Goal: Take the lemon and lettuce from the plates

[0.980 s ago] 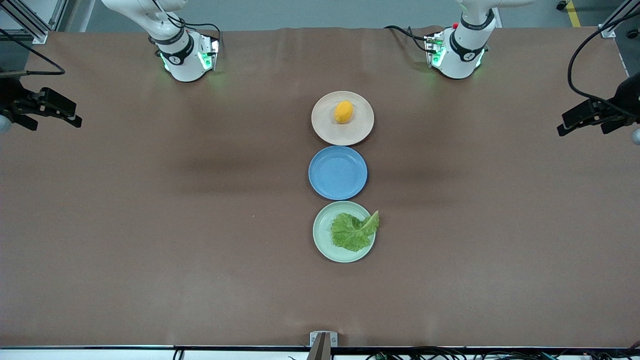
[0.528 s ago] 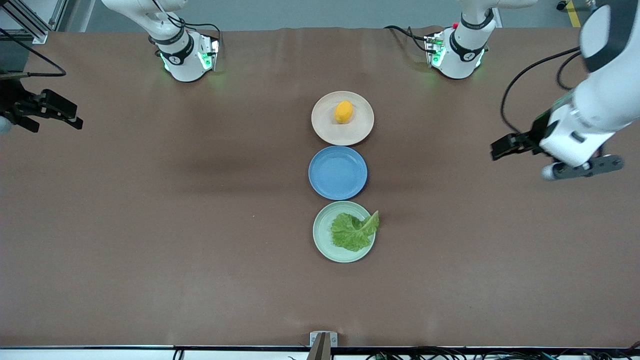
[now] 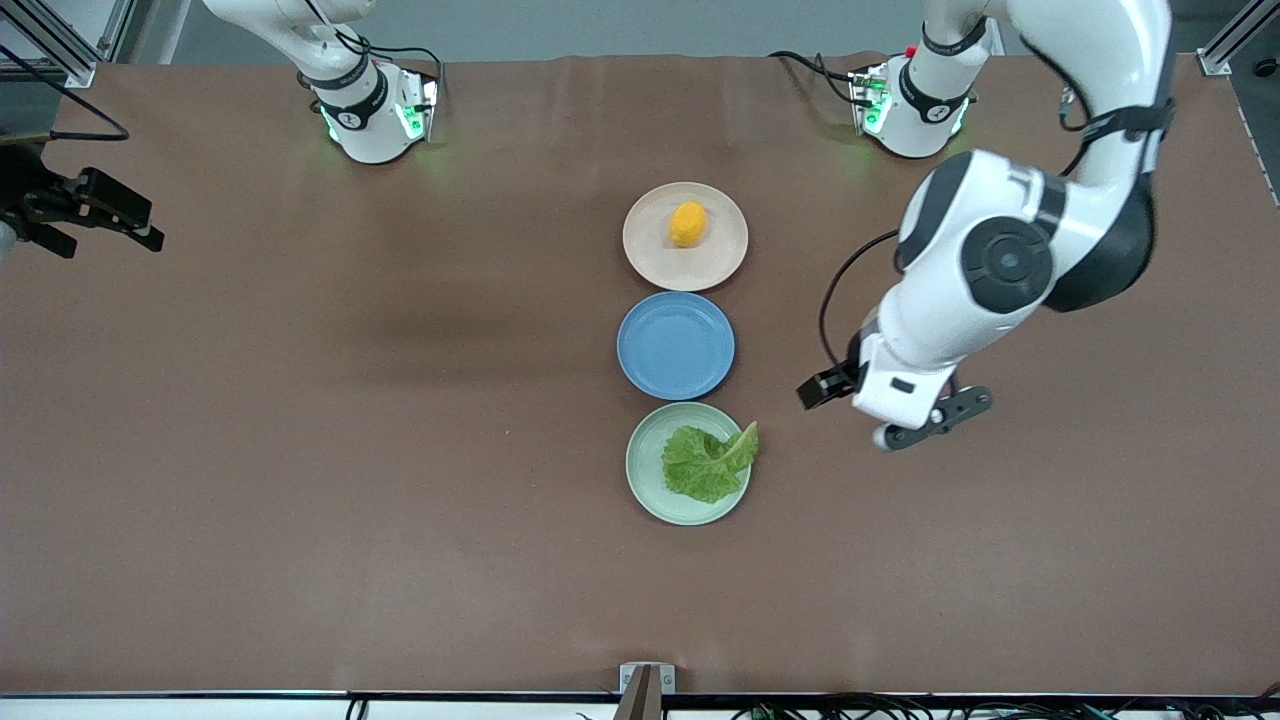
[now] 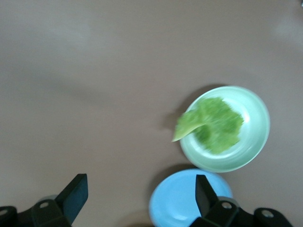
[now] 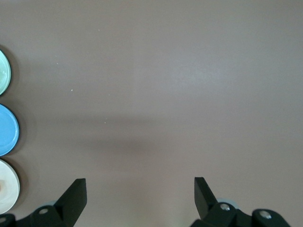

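The lemon [image 3: 687,223] lies on the beige-pink plate [image 3: 655,255], nearest the robots' bases. The lettuce [image 3: 708,463] lies on the mint green plate [image 3: 642,470], nearest the front camera, with its paler stem end over the rim. My left gripper [image 3: 822,388] is open and empty, in the air over the table beside the blue plate, toward the left arm's end. In the left wrist view the gripper [image 4: 139,198] shows the lettuce [image 4: 213,124] on the green plate [image 4: 260,118] ahead of it. My right gripper [image 3: 100,212] is open and empty over bare table [image 5: 139,198] at the right arm's end.
An empty blue plate [image 3: 676,345] sits between the two task plates; it also shows in the left wrist view [image 4: 182,201]. The three plates form a line down the middle of the brown table. The right wrist view shows their edges: green [image 5: 3,71], blue [image 5: 7,130], beige [image 5: 7,187].
The left arm has swung in from the left arm's end of the table to beside the blue and green plates. The right arm waits, barely moved. Lemon and lettuce are unmoved.
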Motion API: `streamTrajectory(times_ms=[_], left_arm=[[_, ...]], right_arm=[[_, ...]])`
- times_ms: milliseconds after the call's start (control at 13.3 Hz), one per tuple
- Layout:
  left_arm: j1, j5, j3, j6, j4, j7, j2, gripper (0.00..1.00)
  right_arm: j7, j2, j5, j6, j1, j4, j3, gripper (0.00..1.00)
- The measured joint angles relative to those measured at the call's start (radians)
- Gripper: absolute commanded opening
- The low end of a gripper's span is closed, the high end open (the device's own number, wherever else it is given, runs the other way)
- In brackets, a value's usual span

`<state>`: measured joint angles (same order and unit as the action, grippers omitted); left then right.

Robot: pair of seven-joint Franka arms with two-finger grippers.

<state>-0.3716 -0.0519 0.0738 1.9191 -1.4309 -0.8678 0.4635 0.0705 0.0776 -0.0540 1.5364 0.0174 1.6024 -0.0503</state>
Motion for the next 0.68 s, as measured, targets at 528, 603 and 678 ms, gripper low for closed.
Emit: streamTrajectory(times_ms=[528, 603, 678], left_arm=[[-0.125, 0.0, 0.002, 0.436, 0.058, -0.442, 0.241, 1.0], [-0.137, 0.0, 0.002, 0.458, 0.063, -0.502, 0.27, 1.0], [-0.146, 0.0, 0.002, 0.467, 0.067, -0.543, 0.295, 1.0]], right_arm=[[0.018, 0.001, 0.03, -0.014, 0.001, -0.003, 0.001, 1.0], [0.018, 0.001, 0.032, -0.027, 0.001, -0.003, 0.001, 1.0], [0.018, 0.001, 0.032, -0.044, 0.001, -0.004, 0.001, 1.0]])
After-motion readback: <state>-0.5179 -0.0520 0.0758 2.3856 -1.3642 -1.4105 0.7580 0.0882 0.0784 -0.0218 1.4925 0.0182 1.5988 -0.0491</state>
